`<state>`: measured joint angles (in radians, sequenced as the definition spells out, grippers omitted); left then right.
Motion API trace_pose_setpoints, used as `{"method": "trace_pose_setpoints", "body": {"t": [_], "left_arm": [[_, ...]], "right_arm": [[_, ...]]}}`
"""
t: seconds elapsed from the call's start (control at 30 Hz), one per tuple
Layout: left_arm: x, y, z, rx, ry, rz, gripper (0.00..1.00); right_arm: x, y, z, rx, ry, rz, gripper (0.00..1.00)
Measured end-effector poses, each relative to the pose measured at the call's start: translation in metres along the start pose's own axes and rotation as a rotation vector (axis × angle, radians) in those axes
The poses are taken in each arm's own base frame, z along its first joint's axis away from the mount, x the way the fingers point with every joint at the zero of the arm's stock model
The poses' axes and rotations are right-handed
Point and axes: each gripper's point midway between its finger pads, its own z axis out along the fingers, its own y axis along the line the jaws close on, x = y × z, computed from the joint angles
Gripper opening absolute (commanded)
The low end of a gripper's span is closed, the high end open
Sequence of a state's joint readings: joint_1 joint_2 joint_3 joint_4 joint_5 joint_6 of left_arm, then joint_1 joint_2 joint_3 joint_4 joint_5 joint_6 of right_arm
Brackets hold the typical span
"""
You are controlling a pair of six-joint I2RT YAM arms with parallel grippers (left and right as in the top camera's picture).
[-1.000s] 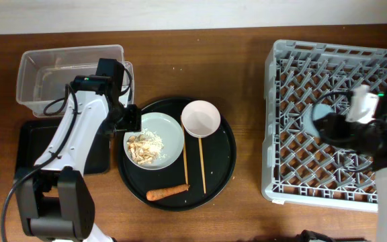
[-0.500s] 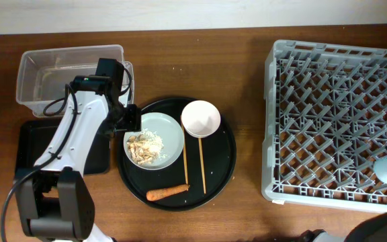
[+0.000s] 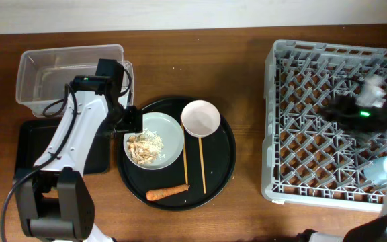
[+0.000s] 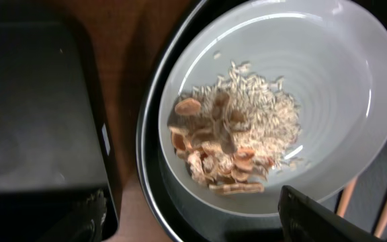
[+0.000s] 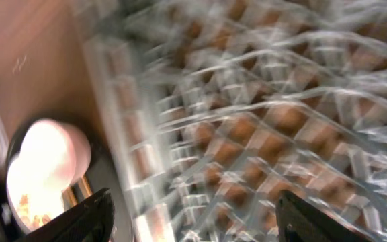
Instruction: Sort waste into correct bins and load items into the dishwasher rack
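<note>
My left gripper [image 3: 127, 119] [image 4: 200, 225] is open and hovers at the left rim of the pale green plate [image 3: 168, 134] [image 4: 328, 81], which holds beige food flakes [image 3: 143, 146] [image 4: 234, 134]. The white bowl [image 3: 201, 118], two chopsticks [image 3: 185, 161] and the orange carrot [image 3: 167, 193] lie on the round black tray [image 3: 224, 168]. My right gripper [image 3: 336, 109] [image 5: 193, 215] is open and empty above the grey rack [image 3: 301, 87] [image 5: 247, 134], blurred by motion. The blue cup [image 3: 377, 171] lies in the rack's front right part. No wrapper or tissue shows.
The clear tub [image 3: 69, 74] stands at the back left, with the shallow black rectangular tray [image 3: 29, 144] [image 4: 39, 121] in front of it, next to the round tray. Bare wooden table lies between the round tray and the rack.
My right arm carried the blue cup to the rack's front right, let it go, and swung back left over the rack. My left arm has not moved.
</note>
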<state>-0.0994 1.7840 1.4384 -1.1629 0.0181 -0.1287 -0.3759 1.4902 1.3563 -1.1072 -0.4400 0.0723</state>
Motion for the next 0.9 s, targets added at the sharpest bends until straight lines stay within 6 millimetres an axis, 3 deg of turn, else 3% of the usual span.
{"method": "trace_pose_setpoints", "body": {"t": [0.03,0.07,0.1,0.13,0.17,0.2,0.27,0.33,0.43,0.5,0.63,0.7,0.77,0.8,0.83,0.87,0.9], "left_arm": [[0.000,0.000,0.000,-0.001,-0.001,0.000,0.82],[0.001,0.000,0.000,-0.001,0.005,0.000,0.82],[0.001,0.000,0.000,-0.002,0.006,0.000,0.83],[0.001,0.000,0.000,-0.001,0.004,0.000,0.83],[0.001,0.000,0.000,-0.001,0.004,0.000,0.83],[0.001,0.000,0.000,-0.001,0.004,0.000,0.83],[0.000,0.000,0.000,0.000,0.001,0.000,0.83],[0.000,0.000,-0.001,0.000,-0.002,0.000,0.83],[0.000,0.000,-0.001,0.000,-0.003,0.000,0.83],[0.000,0.000,-0.001,0.000,-0.003,0.000,0.83],[0.000,0.000,-0.001,0.000,-0.003,0.000,0.83],[-0.001,0.000,-0.001,0.000,-0.004,0.000,0.83],[-0.001,0.000,-0.001,0.000,-0.005,0.000,0.83],[-0.001,0.000,-0.001,0.000,-0.005,0.000,0.83],[-0.001,0.000,-0.001,0.000,-0.005,0.000,0.83],[-0.001,0.000,-0.001,0.000,-0.005,0.000,0.83],[-0.001,0.000,-0.001,0.000,-0.005,0.000,0.83]], "right_arm": [[0.005,0.036,0.013,-0.040,0.021,-0.124,0.76],[0.016,0.090,0.029,-0.101,0.028,-0.309,0.76],[0.019,0.111,0.034,-0.126,0.016,-0.383,0.76],[0.025,0.152,0.050,-0.137,-0.023,-0.528,0.76],[0.036,0.164,0.058,-0.140,-0.003,-0.570,0.74],[0.030,0.183,0.079,-0.114,-0.044,-0.605,0.71],[0.040,0.191,0.118,-0.087,0.000,-0.617,0.66],[0.055,0.188,0.172,-0.047,0.077,-0.608,0.58],[0.075,0.171,0.224,-0.001,0.169,-0.535,0.37],[0.081,0.167,0.232,0.001,0.199,-0.514,0.04],[0.084,0.165,0.233,0.001,0.216,-0.500,0.04],[0.072,0.164,0.212,0.011,0.182,-0.490,0.04],[0.028,0.167,0.141,0.024,0.001,-0.503,0.04],[-0.001,0.161,0.089,0.066,-0.152,-0.513,0.04],[-0.022,0.150,0.051,0.119,-0.265,-0.511,0.04],[-0.053,0.122,-0.004,0.244,-0.432,-0.489,0.04],[-0.069,0.100,-0.034,0.341,-0.518,-0.463,0.04]]}}
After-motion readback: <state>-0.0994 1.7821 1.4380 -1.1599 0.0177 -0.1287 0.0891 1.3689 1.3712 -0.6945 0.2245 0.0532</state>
